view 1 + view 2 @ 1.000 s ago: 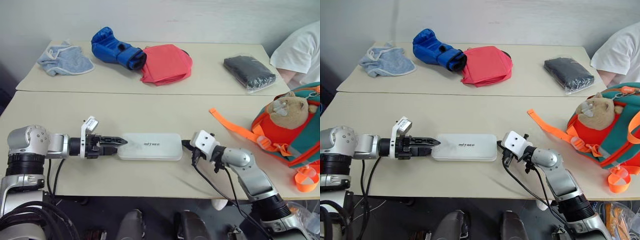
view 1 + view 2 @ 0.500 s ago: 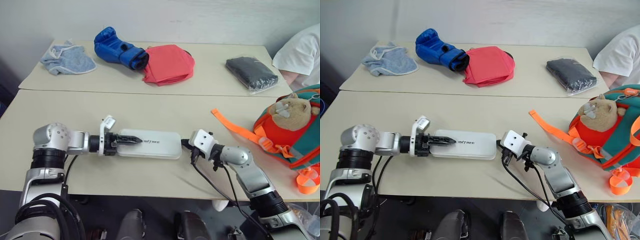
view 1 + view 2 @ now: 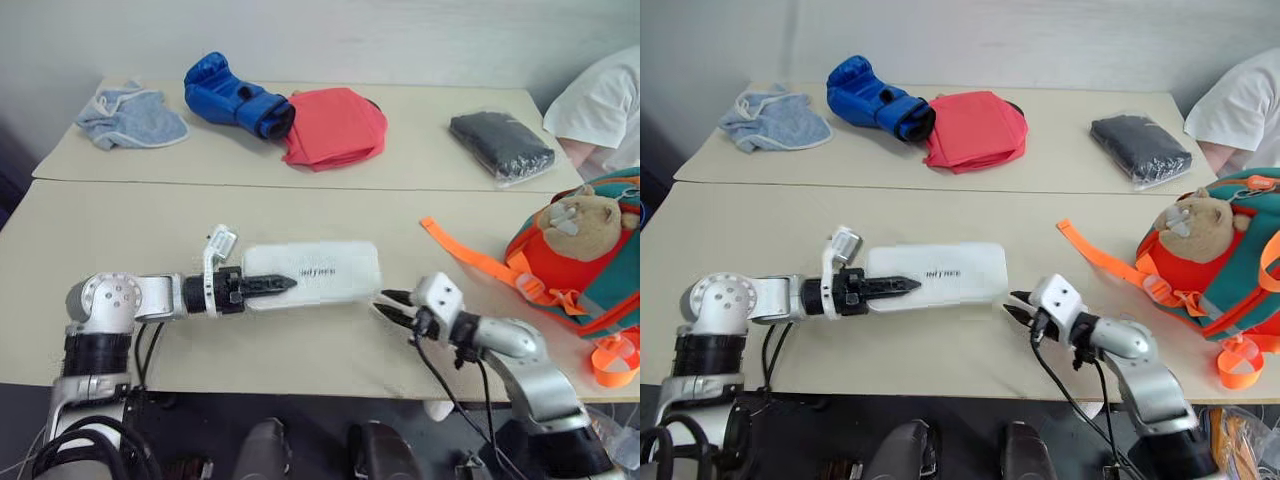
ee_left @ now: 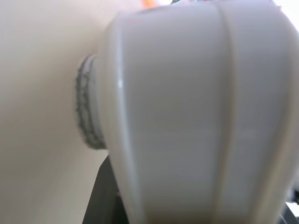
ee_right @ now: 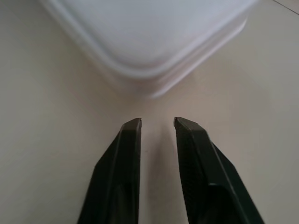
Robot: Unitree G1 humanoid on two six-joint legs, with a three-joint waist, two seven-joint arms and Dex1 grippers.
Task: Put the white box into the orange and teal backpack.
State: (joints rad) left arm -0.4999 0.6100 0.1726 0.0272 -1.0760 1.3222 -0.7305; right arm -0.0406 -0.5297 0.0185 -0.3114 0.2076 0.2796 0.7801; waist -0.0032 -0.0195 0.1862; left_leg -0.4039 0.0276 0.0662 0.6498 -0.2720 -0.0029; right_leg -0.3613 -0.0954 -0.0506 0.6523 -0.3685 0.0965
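Observation:
The white box is held just above the near table, long and flat with dark lettering on top. My left gripper is shut on its left end, one black finger lying across the top; in the left wrist view the white box is very close. My right gripper hangs a little off the box's right end, open, with nothing between its fingers. The orange and teal backpack lies at the table's right edge with a tan plush animal on it and an orange strap trailing towards the box.
On the far table lie a light blue cloth, a blue boxing glove, a folded red cloth and a black wrapped packet. A person's white sleeve is at the far right.
My left gripper slid over the box's left end and closed on it, and the box rose and tilted. My right gripper backed off the box's right end and opened.

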